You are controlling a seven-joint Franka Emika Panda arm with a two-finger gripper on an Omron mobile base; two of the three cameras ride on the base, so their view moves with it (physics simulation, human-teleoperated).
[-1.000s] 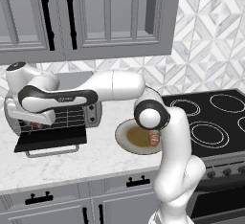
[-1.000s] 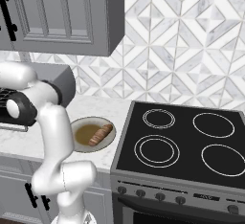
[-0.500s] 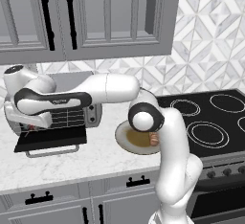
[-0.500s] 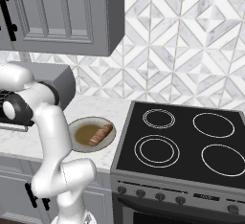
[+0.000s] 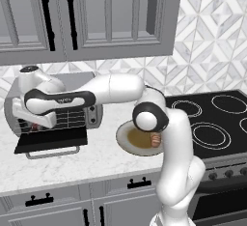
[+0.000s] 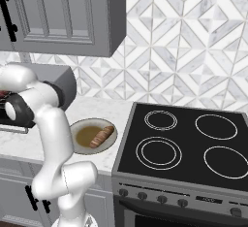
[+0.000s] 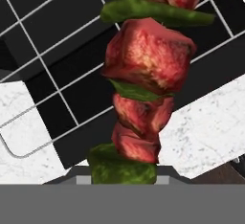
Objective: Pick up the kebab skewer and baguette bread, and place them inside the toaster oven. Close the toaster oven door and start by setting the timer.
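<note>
- Even, bright, diffuse rendered light; no glare.
- Soft shadow under the plate (image 5: 126, 142) on the bench (image 5: 96, 160).
- Hand view close-up slightly soft, pixelated.

The arm is moving back toward 3 o'clock in the left base view, so the hand (image 5: 30, 125) is now sitting further right against the open front of the toaster oven (image 5: 72, 119) than a second ago. The kebab skewer (image 7: 143, 89) is travelling with the hand, over the wire rack (image 7: 52, 74). The elbow is also shifting slightly toward 3 o'clock above the plate (image 5: 126, 138).
</note>
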